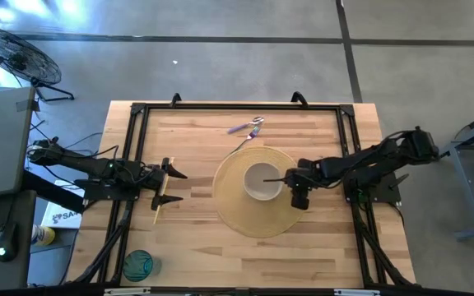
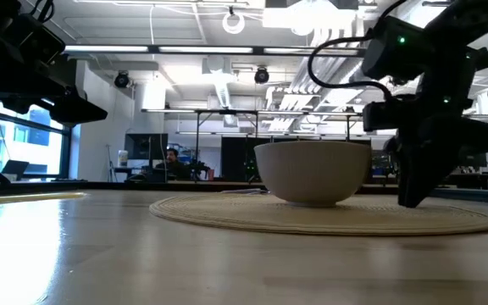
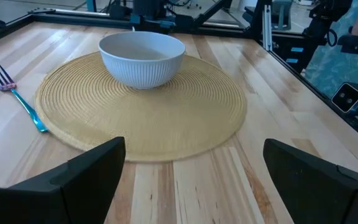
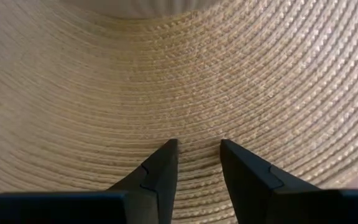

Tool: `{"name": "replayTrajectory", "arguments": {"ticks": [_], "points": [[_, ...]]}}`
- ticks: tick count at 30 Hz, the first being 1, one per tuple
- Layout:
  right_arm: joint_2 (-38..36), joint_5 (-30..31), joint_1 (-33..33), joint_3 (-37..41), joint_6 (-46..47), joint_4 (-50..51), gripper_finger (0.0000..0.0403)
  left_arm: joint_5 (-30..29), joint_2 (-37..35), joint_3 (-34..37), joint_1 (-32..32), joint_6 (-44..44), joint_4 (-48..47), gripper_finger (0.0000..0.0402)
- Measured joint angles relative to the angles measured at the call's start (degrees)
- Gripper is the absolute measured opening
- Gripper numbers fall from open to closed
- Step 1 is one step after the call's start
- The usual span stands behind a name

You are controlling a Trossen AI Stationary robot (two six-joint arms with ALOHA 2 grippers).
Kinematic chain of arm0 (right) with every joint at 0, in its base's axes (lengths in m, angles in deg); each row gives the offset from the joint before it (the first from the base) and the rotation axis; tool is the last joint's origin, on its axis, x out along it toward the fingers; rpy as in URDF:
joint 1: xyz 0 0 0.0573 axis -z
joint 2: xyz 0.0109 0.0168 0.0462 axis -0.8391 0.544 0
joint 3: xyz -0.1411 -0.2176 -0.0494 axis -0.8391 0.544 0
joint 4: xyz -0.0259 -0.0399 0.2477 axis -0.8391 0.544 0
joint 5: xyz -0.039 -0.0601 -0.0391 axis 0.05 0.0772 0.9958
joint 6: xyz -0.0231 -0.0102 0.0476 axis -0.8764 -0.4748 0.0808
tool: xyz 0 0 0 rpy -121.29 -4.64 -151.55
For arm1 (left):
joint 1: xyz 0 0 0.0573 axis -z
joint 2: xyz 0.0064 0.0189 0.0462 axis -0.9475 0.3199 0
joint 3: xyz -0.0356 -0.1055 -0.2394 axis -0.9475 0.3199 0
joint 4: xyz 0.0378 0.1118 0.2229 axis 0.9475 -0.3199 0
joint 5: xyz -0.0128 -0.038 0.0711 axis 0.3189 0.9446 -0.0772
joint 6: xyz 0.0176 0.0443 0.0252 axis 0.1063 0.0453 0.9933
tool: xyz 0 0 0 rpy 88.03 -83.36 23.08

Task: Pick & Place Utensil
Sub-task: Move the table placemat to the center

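A fork [image 1: 253, 126] with a blue handle lies flat on the wood just past the far edge of the round woven placemat [image 1: 253, 215]; the left wrist view shows the fork [image 3: 17, 96] too. A white ribbed bowl [image 1: 262, 181] stands on the placemat. My right gripper [image 4: 199, 144] points down at the placemat [image 4: 166, 74] beside the bowl's right side, open by a narrow gap and holding nothing. My left gripper [image 3: 194, 146] hovers wide open over the table's left part, facing the bowl [image 3: 142, 56]. My right gripper has its fingertips [image 4: 166, 149] right at the placemat's weave, coming from above. Whether they touch it I cannot tell.
A thin yellow stick [image 1: 156, 212] lies on the table under the left gripper [image 1: 174, 186]. A teal glass object [image 1: 138, 265] sits at the near left corner. A black frame [image 1: 237, 107] borders the tabletop. Bare wood lies between the left gripper and the placemat.
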Motion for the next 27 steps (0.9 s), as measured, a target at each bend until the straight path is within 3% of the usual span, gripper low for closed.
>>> {"name": "replayTrajectory", "arguments": {"ticks": [6, 12, 19, 27], "points": [[3.42, 1.49, -1.14, -1.46, -0.04, -6.63, 0.0117, 0.00, 0.00, -0.01, 0.00, 0.00, 0.00, 0.0378], [3.53, 4.32, -0.41, -2.66, -0.17, -6.84, 0.0117, 0.00, 0.00, -0.01, 0.00, 0.00, 0.00, 0.0378], [3.75, 5.27, 0.98, -2.66, -0.78, -7.88, 0.0117, 0.00, -0.01, 0.00, 0.00, 0.00, 0.00, 0.0378], [9.19, 4.69, 3.35, -3.02, -4.82, -15.98, 0.0117, 0.00, -0.02, 0.01, 0.00, 0.00, 0.01, 0.0378]]}}
